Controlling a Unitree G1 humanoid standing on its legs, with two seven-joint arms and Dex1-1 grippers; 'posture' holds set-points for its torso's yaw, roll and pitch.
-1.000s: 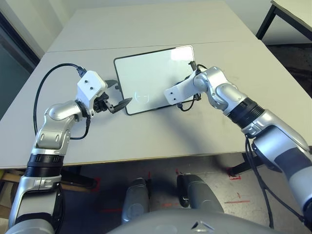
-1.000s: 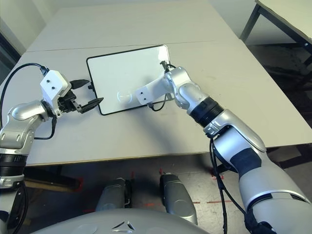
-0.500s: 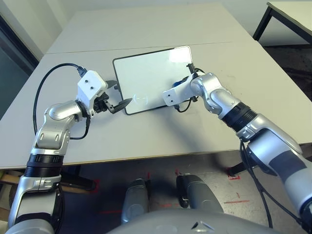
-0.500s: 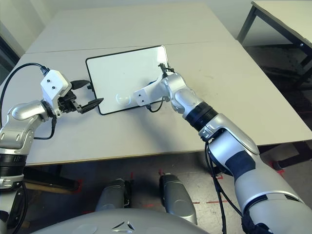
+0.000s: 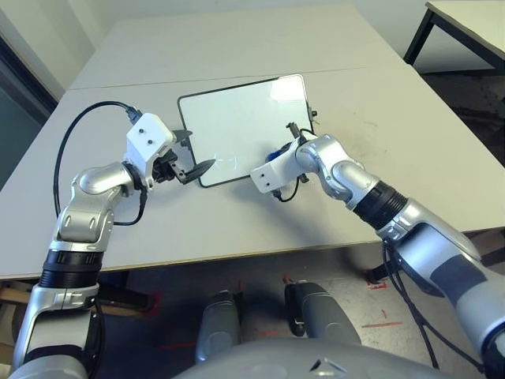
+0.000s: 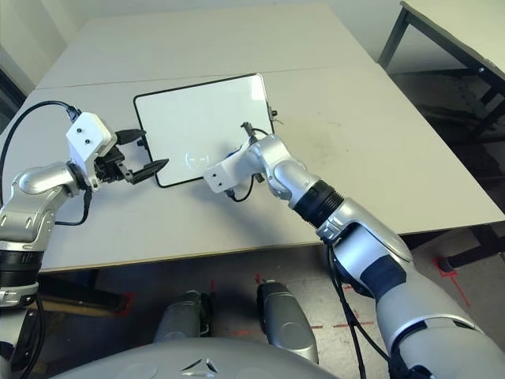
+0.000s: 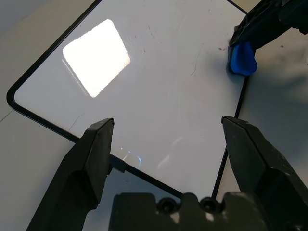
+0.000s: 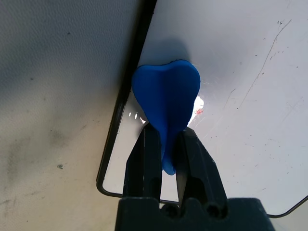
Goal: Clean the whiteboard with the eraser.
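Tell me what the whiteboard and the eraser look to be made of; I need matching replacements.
Whiteboard: a smooth, glossy white panel, likely coated or laminated, since it mirrors a bright light patch and shows fine scratches; its thin black frame looks like plastic. Eraser: a matte, bright blue block, probably foam or soft rubber, as it appears slightly pinched between the right gripper fingers.

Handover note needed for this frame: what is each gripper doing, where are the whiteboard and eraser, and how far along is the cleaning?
Right gripper: shut on the eraser, which sits at the whiteboard's near right edge, by the frame.
Left gripper: open, empty, hovering at the board's near left corner.
The board lies flat on the table.
Done: most of the board looks white.
Left: faint red specks and thin streaks near the eraser; wipe those, then check the rest.
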